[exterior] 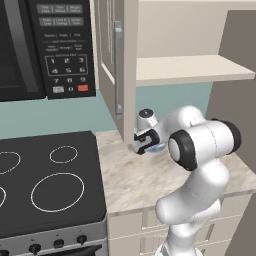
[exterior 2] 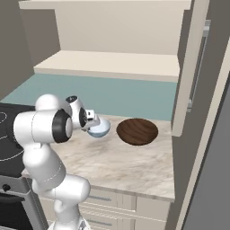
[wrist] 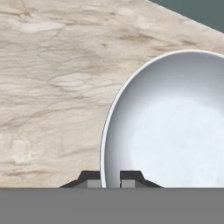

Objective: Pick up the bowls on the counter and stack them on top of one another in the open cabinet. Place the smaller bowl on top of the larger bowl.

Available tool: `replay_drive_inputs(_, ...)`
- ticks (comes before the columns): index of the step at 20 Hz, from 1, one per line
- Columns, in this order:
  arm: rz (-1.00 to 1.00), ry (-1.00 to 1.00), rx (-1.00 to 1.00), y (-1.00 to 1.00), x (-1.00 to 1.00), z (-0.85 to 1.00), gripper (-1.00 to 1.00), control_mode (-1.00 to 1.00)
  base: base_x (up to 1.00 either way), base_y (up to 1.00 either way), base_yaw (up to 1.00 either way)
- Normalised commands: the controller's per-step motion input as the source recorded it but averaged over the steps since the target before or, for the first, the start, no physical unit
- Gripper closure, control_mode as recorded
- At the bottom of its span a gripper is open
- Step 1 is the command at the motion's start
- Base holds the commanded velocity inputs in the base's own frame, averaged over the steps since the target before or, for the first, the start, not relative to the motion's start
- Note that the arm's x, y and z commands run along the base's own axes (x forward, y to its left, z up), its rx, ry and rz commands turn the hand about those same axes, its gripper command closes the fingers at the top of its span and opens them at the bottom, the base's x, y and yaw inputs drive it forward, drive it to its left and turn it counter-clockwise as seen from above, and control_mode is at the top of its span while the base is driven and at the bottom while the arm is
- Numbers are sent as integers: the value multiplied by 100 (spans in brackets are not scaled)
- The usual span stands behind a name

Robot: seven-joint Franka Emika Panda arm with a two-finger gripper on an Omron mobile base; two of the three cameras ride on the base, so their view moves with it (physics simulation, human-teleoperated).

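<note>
The smaller bowl (exterior 2: 100, 128), pale blue outside and glossy white inside (wrist: 175, 127), is at the back of the counter (exterior 2: 117, 166). My gripper (wrist: 110, 179) is shut on its near rim, one fingertip (wrist: 91, 178) outside and the other inside. From the left base view the gripper (exterior: 143, 142) hides most of this bowl (exterior: 158, 148). The larger bowl (exterior 2: 137, 131), dark brown and shallow, rests on the counter just right of it, apart from it. Above, the cabinet shelf (exterior 2: 112, 63) stands open and bare.
The cabinet door (exterior: 117, 65) hangs open over the counter's left end, its handle (exterior: 118, 70) facing out; the right base view has a second one at the right, over the counter's right end. A black stovetop (exterior: 45, 185) borders the counter (exterior: 135, 175) on the left, under a microwave (exterior: 45, 45).
</note>
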Motion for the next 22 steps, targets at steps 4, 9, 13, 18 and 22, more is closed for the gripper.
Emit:
replay_drive_inputs(4,0,-3,0,-1,0,34,100,-100,0,0,0)
replay_drive_inputs(9,0,0,0,0,0,39,100,-100,0,0,0)
replay_drive_inputs(13,0,0,0,-2,0,26,100,-100,0,0,0)
replay_drive_inputs(18,0,0,0,-8,-2,14,100,-100,0,0,0)
replay_drive_inputs(22,0,0,0,-20,-10,10,100,-100,0,0,0)
